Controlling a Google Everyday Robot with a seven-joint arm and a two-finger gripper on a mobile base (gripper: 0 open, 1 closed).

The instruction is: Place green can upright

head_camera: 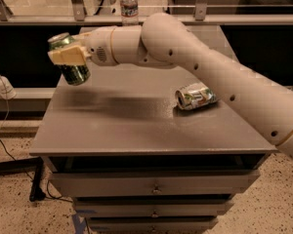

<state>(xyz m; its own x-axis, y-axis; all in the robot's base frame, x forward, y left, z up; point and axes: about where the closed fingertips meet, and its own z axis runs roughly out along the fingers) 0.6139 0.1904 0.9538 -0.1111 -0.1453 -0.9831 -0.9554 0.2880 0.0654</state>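
Note:
The green can (73, 70), dark green with pale markings and a silver top, is held in my gripper (68, 56) in the air above the left side of the grey cabinet top (136, 126). The can is tilted a little, top end up and leaning left. My gripper is shut on the can's middle, and its tan fingers (67, 55) cover part of the body. My white arm reaches in from the right across the cabinet.
A dented silver-white can (196, 96) with a green and red logo lies on its side at the right of the top. A clear water bottle (129, 4) stands at the back of the top. Drawers (154, 184) are below. A white bottle stands at left.

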